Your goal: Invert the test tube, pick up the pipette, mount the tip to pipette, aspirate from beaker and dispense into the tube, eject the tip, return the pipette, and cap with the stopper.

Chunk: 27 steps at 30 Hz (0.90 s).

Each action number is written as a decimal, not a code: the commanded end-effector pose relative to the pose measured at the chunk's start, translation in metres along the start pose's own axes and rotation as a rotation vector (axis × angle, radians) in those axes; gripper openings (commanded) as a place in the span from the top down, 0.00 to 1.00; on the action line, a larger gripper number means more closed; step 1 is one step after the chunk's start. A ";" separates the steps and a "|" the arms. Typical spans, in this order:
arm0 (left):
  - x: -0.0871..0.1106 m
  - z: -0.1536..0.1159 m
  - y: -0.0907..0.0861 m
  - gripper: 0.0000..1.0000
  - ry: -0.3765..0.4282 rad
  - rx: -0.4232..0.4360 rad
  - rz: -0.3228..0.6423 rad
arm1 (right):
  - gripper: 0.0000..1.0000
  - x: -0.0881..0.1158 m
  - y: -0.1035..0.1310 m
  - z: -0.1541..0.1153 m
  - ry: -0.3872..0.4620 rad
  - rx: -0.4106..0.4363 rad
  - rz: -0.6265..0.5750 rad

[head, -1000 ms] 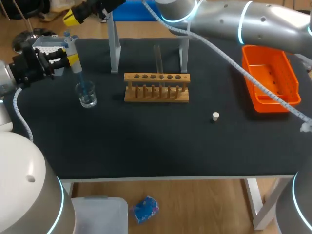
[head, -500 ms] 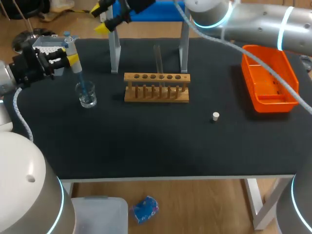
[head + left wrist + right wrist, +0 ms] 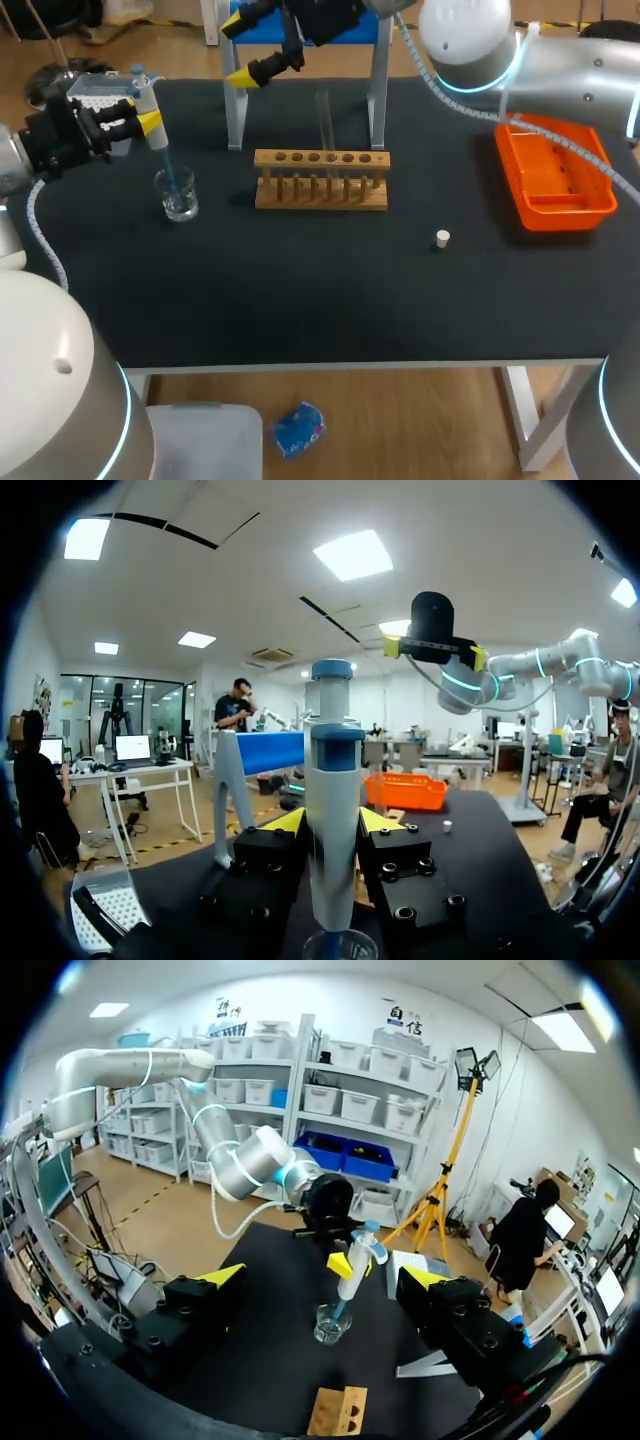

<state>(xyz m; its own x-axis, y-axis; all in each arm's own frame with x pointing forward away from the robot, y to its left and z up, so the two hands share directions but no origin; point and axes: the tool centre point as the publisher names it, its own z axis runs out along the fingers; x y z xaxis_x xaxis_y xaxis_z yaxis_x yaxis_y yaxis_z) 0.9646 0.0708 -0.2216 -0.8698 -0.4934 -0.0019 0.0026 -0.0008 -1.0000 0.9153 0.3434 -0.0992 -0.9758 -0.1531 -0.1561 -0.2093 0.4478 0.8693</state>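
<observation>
My left gripper (image 3: 140,118) is shut on the upright white-and-blue pipette (image 3: 152,110), which stands between its fingers (image 3: 333,810). The pipette's blue tip dips into the small glass beaker (image 3: 179,197), seen just under the fingers (image 3: 340,947). My right gripper (image 3: 246,46) hangs open and empty above the table's back edge, right of the pipette. From the right wrist, the pipette (image 3: 355,1263) and beaker (image 3: 331,1324) lie ahead of the spread fingers. A clear test tube (image 3: 324,122) stands upright in the wooden rack (image 3: 320,181). The white stopper (image 3: 442,238) lies on the mat.
An orange tray (image 3: 553,172) sits at the right edge. A tip box (image 3: 98,93) stands at the back left behind my left gripper. A grey two-post stand with a blue bar (image 3: 234,105) rises behind the rack.
My right gripper has opened and swung from above the back left corner to the right, toward the stand. The left arm and pipette have stayed put.
</observation>
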 end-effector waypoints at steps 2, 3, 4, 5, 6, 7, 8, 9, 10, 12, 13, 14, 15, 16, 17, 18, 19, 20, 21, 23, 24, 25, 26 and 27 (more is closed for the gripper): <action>0.000 0.000 0.000 1.00 0.000 0.001 0.000 | 0.00 0.002 0.000 -0.001 -0.005 0.002 0.001; 0.000 0.000 0.000 1.00 0.000 0.001 0.000 | 0.00 0.002 0.000 -0.001 -0.005 0.002 0.001; 0.000 0.000 0.000 1.00 0.000 0.001 0.000 | 0.00 0.001 -0.001 -0.006 -0.010 0.001 0.003; 0.000 0.000 0.000 1.00 0.000 0.001 0.000 | 0.00 0.000 -0.003 -0.012 -0.015 0.008 -0.002; 0.000 0.000 0.000 1.00 0.000 0.001 0.000 | 0.00 0.000 -0.004 -0.017 -0.027 0.022 -0.001; 0.000 0.000 0.000 1.00 0.000 0.001 0.000 | 0.00 -0.001 -0.006 -0.023 -0.031 0.029 0.001; 0.000 0.000 0.000 1.00 0.000 0.001 0.000 | 0.00 -0.001 -0.008 -0.028 -0.035 0.036 0.004; 0.000 0.000 0.000 1.00 0.000 0.001 0.000 | 0.00 -0.001 -0.011 -0.032 -0.044 0.048 0.007; 0.000 0.000 0.000 1.00 0.000 0.001 0.000 | 0.00 -0.001 -0.013 -0.036 -0.048 0.056 0.001; 0.000 0.000 0.000 1.00 0.000 0.001 0.000 | 0.00 -0.001 -0.019 -0.044 -0.062 0.069 -0.005; 0.000 0.000 0.000 1.00 0.000 0.001 0.000 | 0.00 0.000 -0.023 -0.048 -0.070 0.075 -0.007; 0.000 0.000 0.000 1.00 0.000 0.001 0.000 | 0.00 -0.001 -0.026 -0.053 -0.082 0.079 -0.006; 0.000 0.000 0.000 1.00 0.000 0.001 0.000 | 0.00 -0.002 -0.029 -0.057 -0.091 0.079 -0.006; 0.000 0.000 0.000 1.00 0.000 0.001 0.000 | 0.00 -0.002 -0.032 -0.061 -0.100 0.082 -0.007; 0.000 0.000 0.000 1.00 0.000 0.001 0.000 | 0.00 -0.003 -0.035 -0.065 -0.108 0.083 -0.005; 0.000 0.000 0.000 1.00 0.000 0.001 0.000 | 0.00 -0.003 -0.038 -0.069 -0.112 0.083 -0.005; 0.000 0.000 0.000 1.00 0.000 0.001 0.000 | 0.00 -0.004 -0.041 -0.073 -0.120 0.091 -0.011; 0.000 0.000 0.000 1.00 0.000 0.001 0.000 | 0.00 -0.005 -0.045 -0.076 -0.126 0.093 -0.009; 0.000 0.000 0.000 1.00 0.000 0.001 0.000 | 0.00 -0.006 -0.048 -0.080 -0.134 0.098 -0.004; 0.000 0.000 0.000 1.00 0.000 0.001 0.000 | 0.00 -0.009 -0.054 -0.088 -0.145 0.103 -0.001; 0.000 0.000 0.000 1.00 0.000 0.001 0.000 | 0.00 -0.010 -0.058 -0.091 -0.154 0.115 0.006; 0.000 0.000 0.000 1.00 0.000 0.001 0.000 | 0.00 -0.011 -0.061 -0.094 -0.157 0.118 0.007; 0.000 0.000 0.000 1.00 0.000 0.001 0.000 | 0.00 -0.012 -0.064 -0.097 -0.159 0.118 0.007; 0.000 0.000 0.000 1.00 0.000 0.001 0.000 | 0.00 -0.013 -0.067 -0.100 -0.164 0.120 0.007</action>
<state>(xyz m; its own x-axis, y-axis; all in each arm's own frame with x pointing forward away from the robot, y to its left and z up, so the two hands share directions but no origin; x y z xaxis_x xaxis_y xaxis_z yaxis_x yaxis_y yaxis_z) 0.9646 0.0708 -0.2216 -0.8698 -0.4934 -0.0018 0.0025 -0.0008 -1.0000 0.9515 0.2407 -0.1096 -0.9728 -0.0081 -0.2316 -0.1973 0.5532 0.8093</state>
